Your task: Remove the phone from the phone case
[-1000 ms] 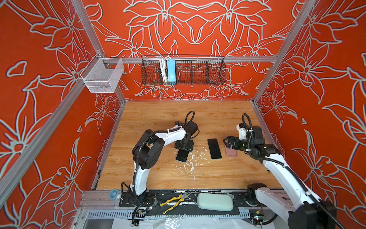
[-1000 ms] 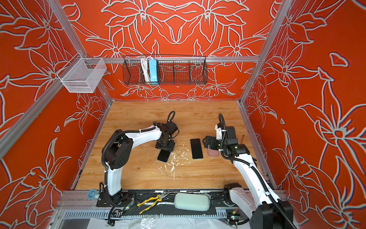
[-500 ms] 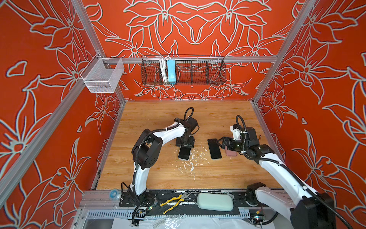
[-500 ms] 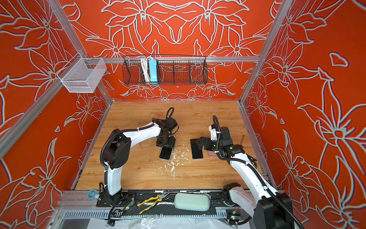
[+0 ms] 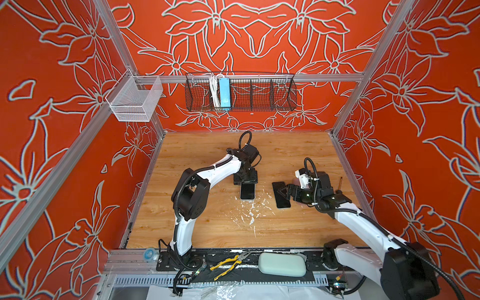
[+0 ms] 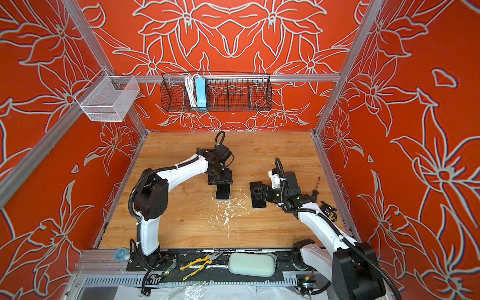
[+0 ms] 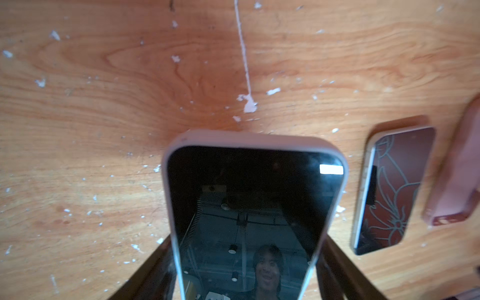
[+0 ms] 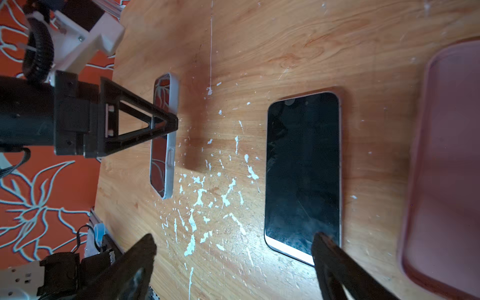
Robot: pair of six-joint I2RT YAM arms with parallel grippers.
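A dark-screened phone in a pale phone case [image 7: 254, 202] lies low over the wooden table, mid-table in both top views [image 5: 247, 191] [image 6: 222, 192]. My left gripper [image 7: 245, 270] [image 5: 245, 179] is shut on its far end, one finger on each long side. A bare black phone [image 8: 302, 168] [image 5: 281, 196] lies flat to the right. My right gripper [image 8: 233, 239] [image 6: 259, 193] hovers open over it, with one fingertip [image 8: 322, 241] above its corner. An empty pink case [image 8: 446, 168] [image 7: 459, 168] lies just right of the bare phone.
White flecks [image 5: 250, 207] mark the table [image 5: 207, 228] between the two phones. A screwdriver [image 5: 340, 181] lies by the right wall. Yellow pliers [image 5: 228, 263] and a pale green pouch [image 5: 281, 263] sit on the front rail. Wire baskets [image 5: 240, 92] hang on the back and left walls.
My left gripper has swung the cased phone back and right, straightening it. My right gripper has moved left from over the pink case to over the bare phone.
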